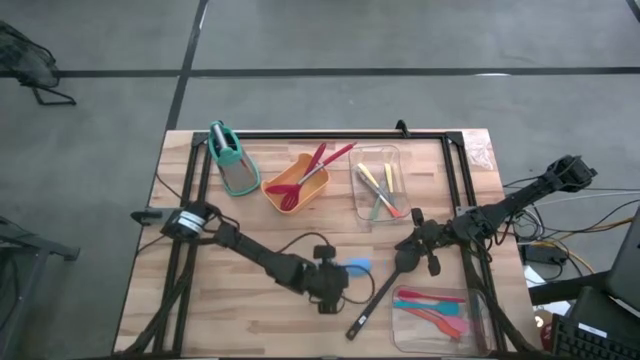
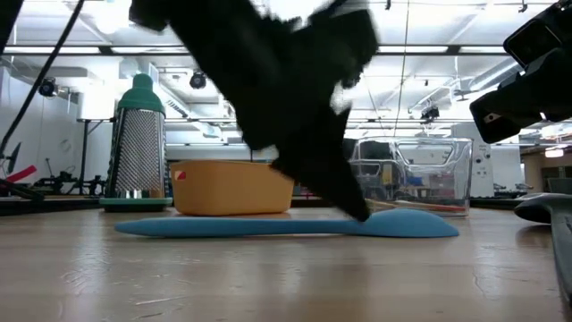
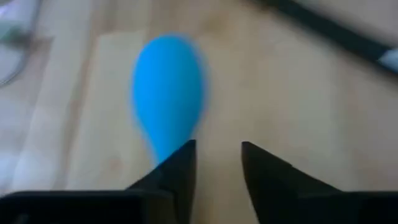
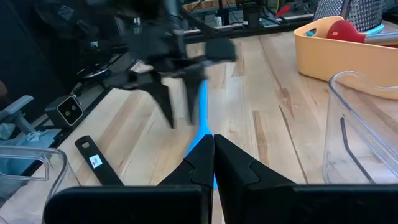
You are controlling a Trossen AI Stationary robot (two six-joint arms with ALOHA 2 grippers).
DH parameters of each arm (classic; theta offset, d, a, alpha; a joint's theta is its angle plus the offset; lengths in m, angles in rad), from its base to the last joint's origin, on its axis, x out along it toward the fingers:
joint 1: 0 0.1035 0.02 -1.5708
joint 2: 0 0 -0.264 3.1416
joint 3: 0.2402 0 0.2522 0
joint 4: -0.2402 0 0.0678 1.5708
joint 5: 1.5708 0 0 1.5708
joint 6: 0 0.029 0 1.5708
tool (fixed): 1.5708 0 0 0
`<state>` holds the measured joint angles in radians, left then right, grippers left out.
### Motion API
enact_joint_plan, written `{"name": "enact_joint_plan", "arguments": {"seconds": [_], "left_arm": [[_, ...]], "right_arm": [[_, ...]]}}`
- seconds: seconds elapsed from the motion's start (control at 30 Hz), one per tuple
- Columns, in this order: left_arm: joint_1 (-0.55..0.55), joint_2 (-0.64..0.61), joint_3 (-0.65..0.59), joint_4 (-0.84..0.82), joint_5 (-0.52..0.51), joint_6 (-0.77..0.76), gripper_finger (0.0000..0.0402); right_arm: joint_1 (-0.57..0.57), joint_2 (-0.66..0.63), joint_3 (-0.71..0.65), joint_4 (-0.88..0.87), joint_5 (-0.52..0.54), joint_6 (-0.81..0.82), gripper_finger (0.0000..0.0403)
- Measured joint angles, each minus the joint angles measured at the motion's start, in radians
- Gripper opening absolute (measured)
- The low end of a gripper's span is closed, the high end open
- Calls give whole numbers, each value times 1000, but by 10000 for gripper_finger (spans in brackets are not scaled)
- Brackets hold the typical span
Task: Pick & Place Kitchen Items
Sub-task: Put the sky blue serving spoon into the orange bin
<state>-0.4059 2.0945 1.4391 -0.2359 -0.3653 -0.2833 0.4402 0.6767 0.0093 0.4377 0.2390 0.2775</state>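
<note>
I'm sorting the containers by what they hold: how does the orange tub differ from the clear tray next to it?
The orange tub is opaque; the clear tray is see-through. The orange tub holds red and pink utensils that stick out over its rim; the clear tray holds small yellow, green and orange pieces lying inside it. The orange tub sits skewed, the clear tray straighter. Both stand at the table's far side.

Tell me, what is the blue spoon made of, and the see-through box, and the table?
The blue spoon looks like soft matte silicone or plastic: one even colour, no shine. The see-through box seems hard clear plastic, because the room shows through it. The table looks like pale wooden planks with visible grain.
</note>
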Motion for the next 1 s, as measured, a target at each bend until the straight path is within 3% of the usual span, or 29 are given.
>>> {"name": "enact_joint_plan", "arguments": {"seconds": [0.27,0.4,0.53,0.77,1.0], "left_arm": [[25,-4,-79,25,-56,41,218],[23,-12,-129,62,-77,30,228],[25,-13,-181,136,-23,32,228],[27,-11,-217,185,45,-14,176],[24,-8,-218,185,63,-2,62]], "right_arm": [[0,0,0,-7,0,1,8],[0,0,0,-8,0,1,8],[0,0,0,-11,0,4,8],[0,0,0,-11,0,7,8],[0,0,0,-13,24,5,8]]}}
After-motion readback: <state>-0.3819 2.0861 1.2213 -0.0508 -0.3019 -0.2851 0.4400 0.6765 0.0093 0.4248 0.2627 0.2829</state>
